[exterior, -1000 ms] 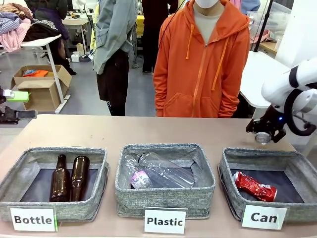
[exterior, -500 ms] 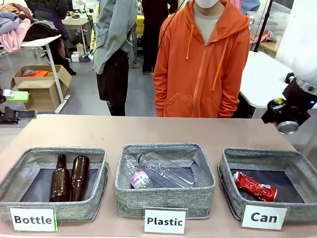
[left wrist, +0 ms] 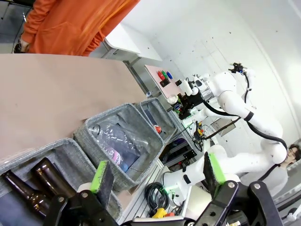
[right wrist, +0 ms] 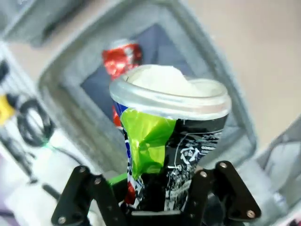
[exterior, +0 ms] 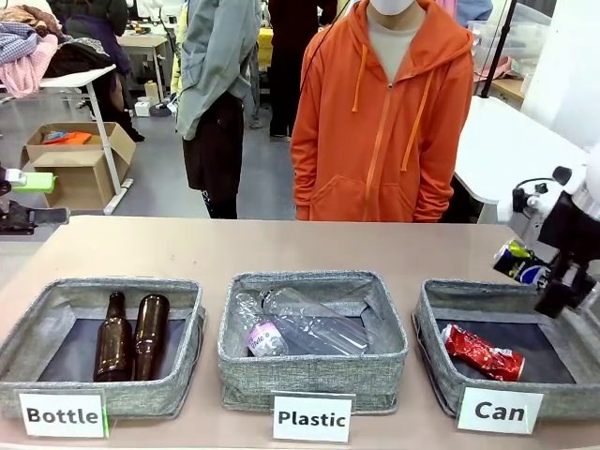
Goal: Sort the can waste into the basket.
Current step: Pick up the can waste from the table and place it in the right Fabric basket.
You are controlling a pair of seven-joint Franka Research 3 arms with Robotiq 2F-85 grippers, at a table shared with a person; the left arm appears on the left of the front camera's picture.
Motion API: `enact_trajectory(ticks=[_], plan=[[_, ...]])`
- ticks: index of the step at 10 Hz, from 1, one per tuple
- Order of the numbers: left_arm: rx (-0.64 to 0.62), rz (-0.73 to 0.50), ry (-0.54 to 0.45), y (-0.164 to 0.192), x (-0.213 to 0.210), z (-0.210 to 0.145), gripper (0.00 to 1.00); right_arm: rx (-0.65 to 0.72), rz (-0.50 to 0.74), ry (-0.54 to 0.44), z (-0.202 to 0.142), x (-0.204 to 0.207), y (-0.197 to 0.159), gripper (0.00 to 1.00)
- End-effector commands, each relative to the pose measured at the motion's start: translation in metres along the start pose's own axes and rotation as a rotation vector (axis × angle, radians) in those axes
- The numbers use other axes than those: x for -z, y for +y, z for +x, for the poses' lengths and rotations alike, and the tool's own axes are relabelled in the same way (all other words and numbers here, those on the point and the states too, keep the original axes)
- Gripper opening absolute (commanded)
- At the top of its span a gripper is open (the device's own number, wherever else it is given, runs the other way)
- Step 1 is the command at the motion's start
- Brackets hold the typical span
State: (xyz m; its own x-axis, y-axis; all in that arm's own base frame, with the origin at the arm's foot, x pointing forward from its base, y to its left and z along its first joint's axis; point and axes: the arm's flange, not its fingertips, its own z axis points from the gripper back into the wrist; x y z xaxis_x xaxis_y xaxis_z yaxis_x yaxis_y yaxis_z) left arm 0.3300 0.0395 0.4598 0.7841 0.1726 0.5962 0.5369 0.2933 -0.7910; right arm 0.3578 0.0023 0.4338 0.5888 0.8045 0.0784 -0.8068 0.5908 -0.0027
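My right gripper (exterior: 532, 272) is shut on the black can (exterior: 517, 262) and holds it tilted above the far right rim of the grey basket (exterior: 428, 314), which has a white "Can" card (exterior: 500, 411) in front. A crushed red can (exterior: 483, 352) lies on the basket's dark floor. In the right wrist view the black can (right wrist: 175, 123) points its silver end at the camera between my fingers (right wrist: 146, 141), with the basket (right wrist: 56, 75) and the red can (right wrist: 121, 58) below it. My left gripper (left wrist: 157, 174) stands open at the table's left end with nothing in it.
A grey bin (exterior: 28, 333) labelled "Bottle" holds two brown bottles (exterior: 131, 337). The middle bin (exterior: 234, 361) labelled "Plastic" holds clear bottles (exterior: 300, 323). A person in an orange hoodie (exterior: 384, 122) stands at the table's far side. Bare tabletop (exterior: 281, 244) lies behind the bins.
My right gripper swung right and up with the can, then came over the Can basket's far right rim. The can now shows its printed side. The left arm has not moved.
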Motion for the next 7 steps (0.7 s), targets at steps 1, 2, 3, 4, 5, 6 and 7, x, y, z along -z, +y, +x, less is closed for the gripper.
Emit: enact_trajectory(ticks=[1, 2, 3, 4, 5, 6, 7], plan=[[-0.012, -0.005, -0.009, -0.0034, -0.0011, -0.0022, 1.0, -0.372, 0.05, 0.032, -0.0178, 0.0011, -0.0109, 0.0], [-0.012, -0.005, -0.009, -0.0034, -0.0011, -0.0022, 1.0, -0.405, 0.073, 0.029, -0.0198, 0.0014, -0.0121, 0.0], [-0.012, -0.005, -0.009, -0.0034, -0.0011, -0.0022, 1.0, -0.409, 0.072, 0.023, -0.0198, 0.0021, -0.0137, 0.0], [-0.012, -0.005, -0.009, -0.0034, -0.0011, -0.0022, 1.0, -0.414, 0.076, 0.019, -0.019, 0.0034, -0.0161, 0.0], [-0.012, -0.005, -0.009, -0.0034, -0.0011, -0.0022, 1.0, -0.407, 0.074, 0.019, -0.0193, 0.0039, -0.0172, 0.16], [-0.012, -0.005, -0.009, -0.0034, -0.0011, -0.0022, 1.0, -0.417, 0.075, 0.019, -0.0202, 0.006, -0.0179, 0.59], [-0.012, -0.005, -0.009, -0.0034, -0.0011, -0.0022, 1.0, -0.408, 0.075, 0.017, -0.0198, 0.0075, -0.019, 0.75]])
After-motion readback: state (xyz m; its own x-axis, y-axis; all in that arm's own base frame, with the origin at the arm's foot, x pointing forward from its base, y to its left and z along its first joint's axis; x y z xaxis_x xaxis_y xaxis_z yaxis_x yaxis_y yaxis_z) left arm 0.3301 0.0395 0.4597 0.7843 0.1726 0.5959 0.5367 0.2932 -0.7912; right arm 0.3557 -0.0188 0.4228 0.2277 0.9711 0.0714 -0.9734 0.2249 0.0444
